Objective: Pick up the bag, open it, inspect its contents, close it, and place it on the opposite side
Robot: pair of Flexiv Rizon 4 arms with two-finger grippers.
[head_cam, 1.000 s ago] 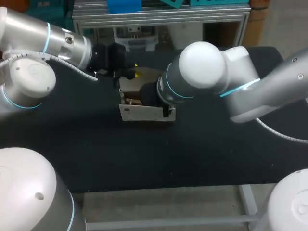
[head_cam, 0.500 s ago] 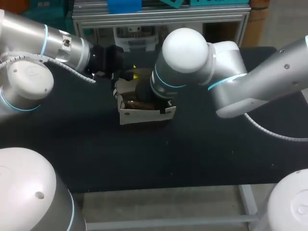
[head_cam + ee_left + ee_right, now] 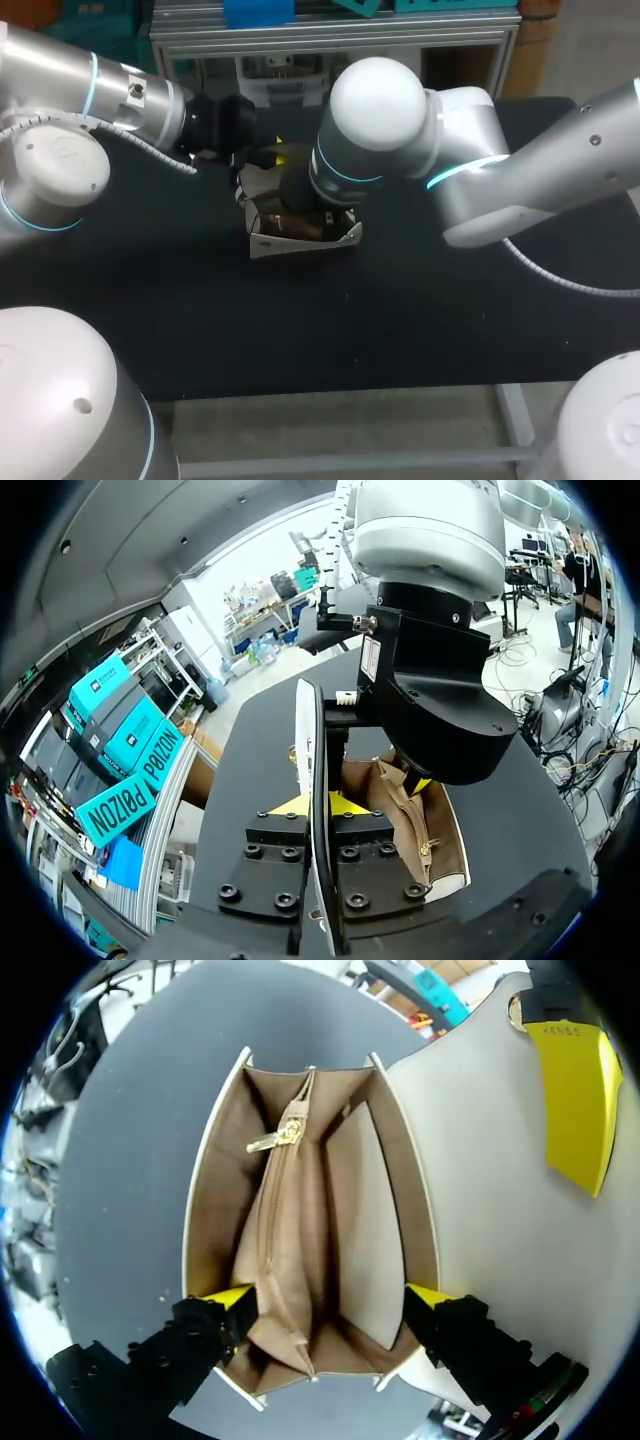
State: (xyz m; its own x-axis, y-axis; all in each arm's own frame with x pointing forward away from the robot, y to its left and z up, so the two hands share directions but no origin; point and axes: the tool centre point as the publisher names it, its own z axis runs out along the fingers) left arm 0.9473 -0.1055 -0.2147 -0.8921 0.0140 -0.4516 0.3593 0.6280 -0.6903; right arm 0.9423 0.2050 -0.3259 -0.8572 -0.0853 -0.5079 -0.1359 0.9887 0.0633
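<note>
Unlike overhead, the right wrist view shows the bag's [image 3: 368, 1222] zipped pocket [image 3: 283, 1252].

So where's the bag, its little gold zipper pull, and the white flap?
bag [image 3: 212, 1210]: right wrist view, on its tan inner wall.
zipper pull [image 3: 277, 1138]: right wrist view, on the gold tab itself.
flap [image 3: 480, 1160]: right wrist view, on its bare white face.

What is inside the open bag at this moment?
The bag shows tan lining and a zipped centre pocket with a gold pull; the open compartments beside it look empty. Whatever the zipped pocket holds is hidden.
</note>
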